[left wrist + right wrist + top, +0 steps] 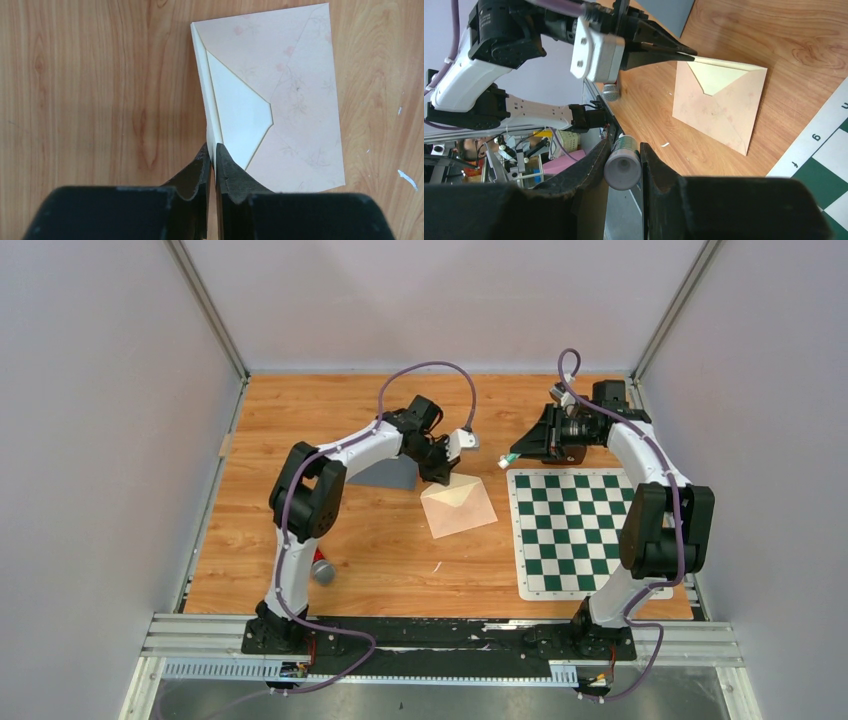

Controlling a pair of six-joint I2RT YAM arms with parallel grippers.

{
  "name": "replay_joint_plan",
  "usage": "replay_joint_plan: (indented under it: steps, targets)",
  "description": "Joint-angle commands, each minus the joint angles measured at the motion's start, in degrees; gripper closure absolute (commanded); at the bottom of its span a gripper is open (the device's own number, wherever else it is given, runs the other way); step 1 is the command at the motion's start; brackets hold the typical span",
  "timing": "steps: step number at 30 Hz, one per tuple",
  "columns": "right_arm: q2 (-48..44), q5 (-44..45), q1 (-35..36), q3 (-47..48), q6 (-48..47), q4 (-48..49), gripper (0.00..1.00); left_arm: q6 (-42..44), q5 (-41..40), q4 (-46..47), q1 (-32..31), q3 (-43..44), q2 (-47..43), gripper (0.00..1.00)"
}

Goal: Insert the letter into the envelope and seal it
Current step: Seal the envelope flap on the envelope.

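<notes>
The pink flowered envelope [300,80] lies flat on the wooden table, near the centre in the top view [460,508]. Its cream flap [206,85] stands up on edge. Cream paper, the letter [240,112], shows in the V-shaped opening. My left gripper [213,147] pinches the flap's edge, its jaws only a sliver apart; the right wrist view shows its fingertips [684,51] holding the flap raised. To the right of the envelope my right gripper [622,150] hovers above the table [532,448], shut on a glue stick [622,170] with a green label.
A green-and-white chessboard mat [580,530] covers the table's right side. A grey block [385,475] sits just left of the left gripper. A small red and grey item [322,568] lies by the left arm. Grey walls close in three sides.
</notes>
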Motion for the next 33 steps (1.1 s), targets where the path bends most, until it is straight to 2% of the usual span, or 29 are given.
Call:
replay_joint_plan:
  steps: [1,5,12,16,18,20,24,33]
  targets:
    - [-3.3,-1.4,-0.3,-0.9,0.3,1.8,1.00,2.4,-3.2,9.0,-1.9,-5.4,-8.2,0.88]
    - [-4.4,-1.4,-0.4,-2.1,0.4,1.9,1.00,6.4,-8.7,15.9,-3.7,-10.8,-11.7,0.94]
    - [-5.9,-0.9,-0.8,-4.3,0.3,2.0,1.00,17.4,-17.7,23.0,-5.1,-15.5,-12.6,0.95]
    - [-6.2,-0.7,-1.5,-4.9,0.2,2.0,1.00,21.5,-18.9,24.5,-5.7,-18.2,-11.9,0.95]
    - [-6.4,-0.6,-1.8,-4.9,0.3,2.0,1.00,21.5,-18.0,25.0,-6.2,-19.9,-12.4,0.90]
    - [-6.5,-0.6,-2.0,-4.9,0.2,2.0,1.00,20.7,-17.3,25.3,-6.7,-21.4,-13.3,0.78]
    - [-6.8,-0.4,-2.3,-5.5,0.2,2.2,1.00,17.5,-17.0,25.1,-7.4,-22.4,-15.0,0.67]
    - [-6.8,-0.6,-2.3,-6.1,1.1,3.0,1.00,12.0,-13.9,25.0,-7.5,-24.2,-19.8,0.55]
